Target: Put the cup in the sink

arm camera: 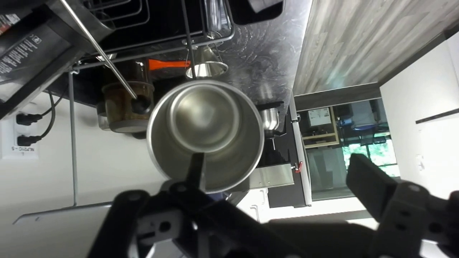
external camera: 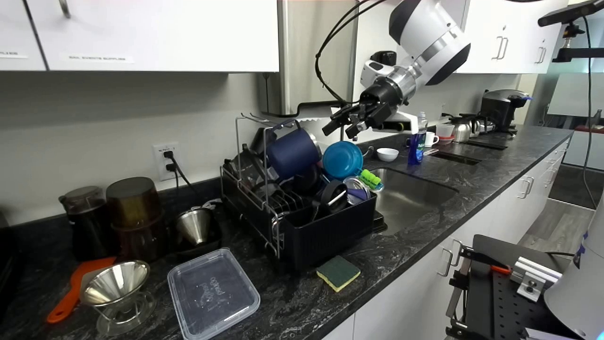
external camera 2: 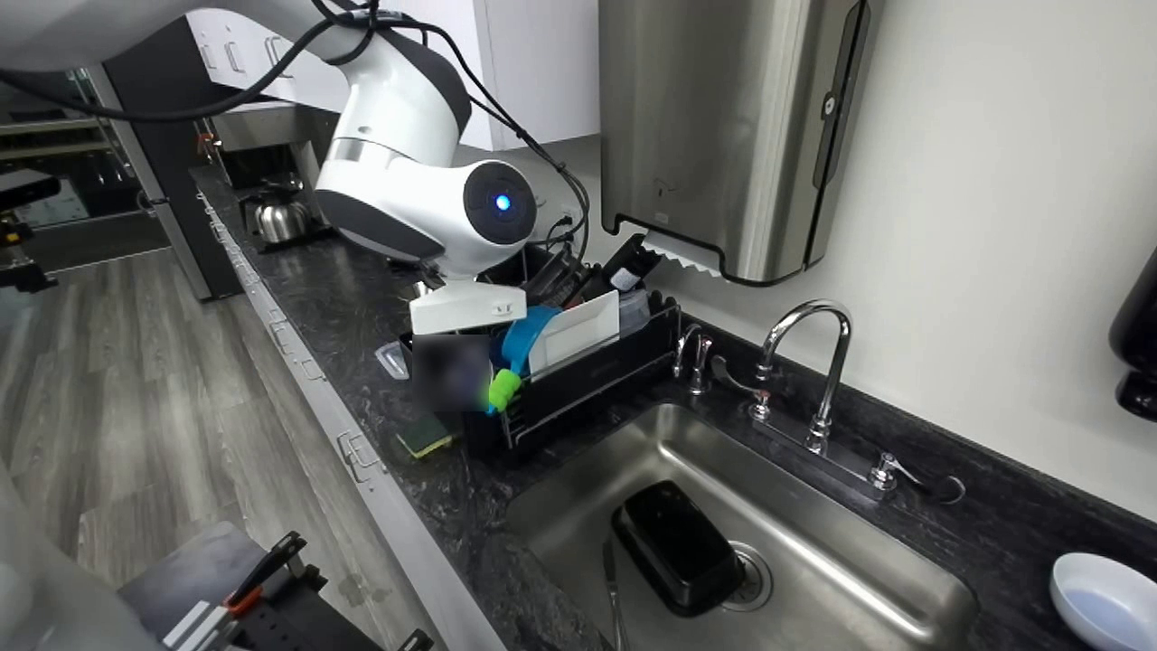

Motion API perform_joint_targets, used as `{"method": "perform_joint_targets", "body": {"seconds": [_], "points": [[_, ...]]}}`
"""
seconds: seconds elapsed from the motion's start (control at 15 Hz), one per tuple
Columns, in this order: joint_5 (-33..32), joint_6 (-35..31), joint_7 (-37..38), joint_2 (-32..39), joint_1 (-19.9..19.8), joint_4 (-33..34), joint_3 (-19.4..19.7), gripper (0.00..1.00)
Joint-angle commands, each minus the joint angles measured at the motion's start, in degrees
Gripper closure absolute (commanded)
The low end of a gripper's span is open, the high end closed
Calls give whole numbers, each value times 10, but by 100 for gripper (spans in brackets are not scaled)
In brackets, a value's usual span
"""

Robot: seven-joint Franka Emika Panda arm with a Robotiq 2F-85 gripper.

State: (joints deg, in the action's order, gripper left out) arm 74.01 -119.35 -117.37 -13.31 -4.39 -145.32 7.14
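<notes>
Over countertop (external camera: 481,182), arm (external camera: 427,35) bent, jaws apart

Navy cup (external camera: 293,153), grey sink (external camera 2: 841,592), black pincer (external camera: 339,131), veined black countertop (external camera: 288,309).

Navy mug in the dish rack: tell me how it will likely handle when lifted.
The navy mug probably won't flex, since its inside looks like metal. Its smooth, rounded wall may slip in a grip. Lying tilted in the dish rack, it could roll if nudged.
</notes>
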Motion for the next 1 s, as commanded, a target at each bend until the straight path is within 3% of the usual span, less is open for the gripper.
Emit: {"method": "perform_joint_targets", "body": {"seconds": [0.0, 0.93], "points": [[28, -33, -20, 0, -2, -9, -14, 0], [48, -46, -16, 30, 7, -3, -32, 0]]}}
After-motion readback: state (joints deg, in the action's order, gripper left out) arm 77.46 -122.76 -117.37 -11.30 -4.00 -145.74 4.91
